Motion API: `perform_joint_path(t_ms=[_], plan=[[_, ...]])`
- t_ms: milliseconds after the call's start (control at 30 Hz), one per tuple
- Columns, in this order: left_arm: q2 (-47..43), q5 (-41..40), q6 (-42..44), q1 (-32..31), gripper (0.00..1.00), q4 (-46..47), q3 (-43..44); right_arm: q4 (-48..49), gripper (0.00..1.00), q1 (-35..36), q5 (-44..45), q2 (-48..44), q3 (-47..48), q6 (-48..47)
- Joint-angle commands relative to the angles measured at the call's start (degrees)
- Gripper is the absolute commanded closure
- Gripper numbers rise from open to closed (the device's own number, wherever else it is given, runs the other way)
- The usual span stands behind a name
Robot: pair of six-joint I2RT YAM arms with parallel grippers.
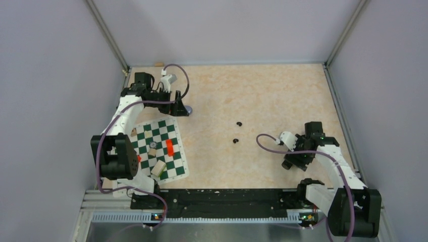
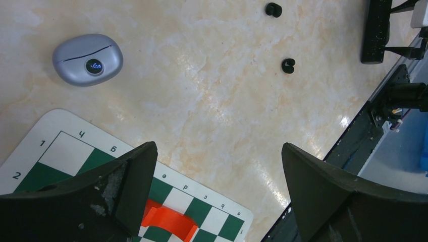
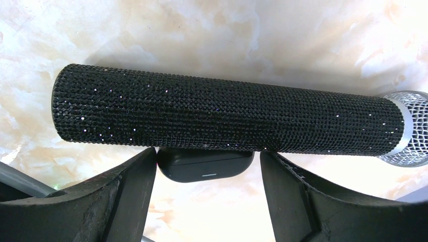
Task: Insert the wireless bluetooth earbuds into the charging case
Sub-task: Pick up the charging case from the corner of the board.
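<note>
On left wrist cam, not right, I see the case (image 2: pixel 87 59): lavender-grey, lid shut; left hand (image 2: pixel 218 148) released, right hand (image 3: pixel 207 154) can't tell.

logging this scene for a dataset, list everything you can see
earbuds: 2, black, mid table, apart
charging case: 1, grey-lavender, shut, table beyond mat's corner
black case: 1, black, beside microphone, right side
microphone: 1, black glitter, silver head, lying right side
chessboard mat: 1, green-white, left side
orange pieces: 2, orange, on mat
beige blocks: several, beige, on mat
table: 1, marbled beige
left gripper: 1, black, open, above mat's edge
right gripper: 1, black, open, straddling black case
</note>
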Motion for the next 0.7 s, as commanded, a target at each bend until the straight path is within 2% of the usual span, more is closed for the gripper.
perform_joint_path(t_ms=[0, 200, 333, 567, 633, 667], plan=[[-2.21, 1.57, 0.67, 0.28, 0.01, 1.45, -0.36, 1.08, 0.26, -0.57, -1.47, -0.65, -0.61, -1.14], [-2.2, 1.62, 0.77, 0.3, 0.01, 1.42, -0.54, 1.61, 0.27, -0.74, -1.57, 0.5, -1.23, -1.48], [-2.21, 1.6, 0.77, 0.25, 0.01, 1.57, -0.68, 1.46, 0.33, -1.05, -1.57, 1.58, -0.78, -1.51], [-2.02, 1.66, 0.77, 0.26, 0.01, 1.55, -0.57, -2.15, 0.56, -1.37, -1.64, -0.31, 2.46, -2.31], [-1.92, 1.66, 0.76, 0.24, 0.01, 1.64, -0.53, -4.34, 0.71, -1.37, -1.07, -1.59, 4.18, -2.56], [-1.89, 1.64, 0.68, 0.27, 0.01, 1.64, -0.5, -5.56, 0.74, -1.37, -0.82, -2.16, 5.21, -2.57]])
